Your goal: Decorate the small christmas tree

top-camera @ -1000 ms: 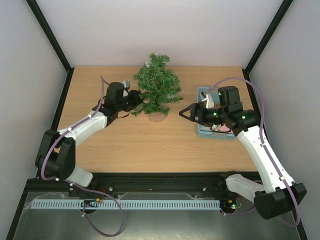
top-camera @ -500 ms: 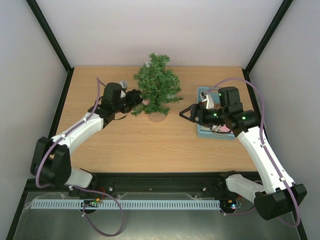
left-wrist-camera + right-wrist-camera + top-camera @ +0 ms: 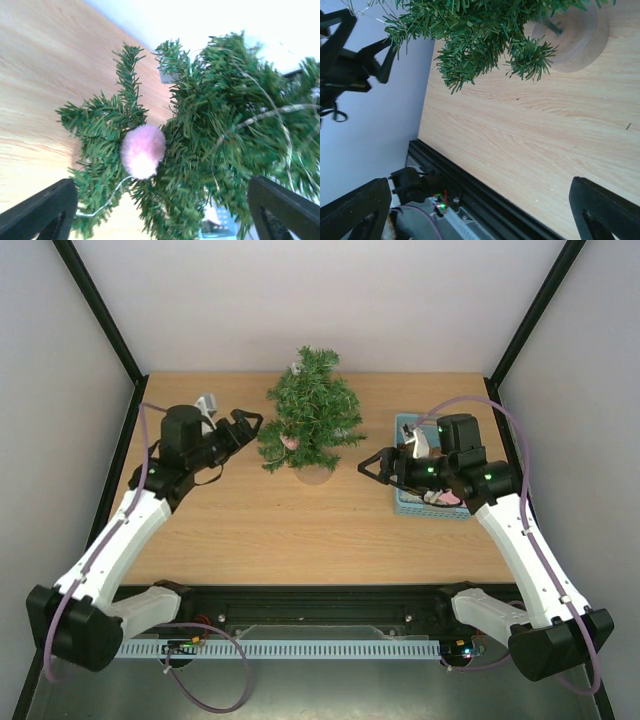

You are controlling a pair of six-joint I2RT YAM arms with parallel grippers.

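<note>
The small christmas tree (image 3: 314,418) stands at the back middle of the table on its round tan base (image 3: 314,476). A fluffy pink pompom (image 3: 290,442) hangs on its lower left branches, free of both grippers. My left gripper (image 3: 240,438) is open just left of the tree, a little apart from the branches. In the left wrist view the pompom (image 3: 142,150) sits in the needles ahead of the open gripper (image 3: 160,185), with a thin white thread below it. My right gripper (image 3: 368,465) is open and empty to the right of the tree, over the table (image 3: 520,135).
A light-blue basket (image 3: 404,426) holding pink and white pieces stands right of the tree, partly under my right arm. A small grey ornament (image 3: 294,368) sits near the treetop, and a thin wiry strand (image 3: 270,111) runs through the branches. Black frame posts edge the table.
My left gripper has opened and let go of the pink pompom, which stays on the tree. The left arm has drawn back to the left. My right arm has barely moved.
</note>
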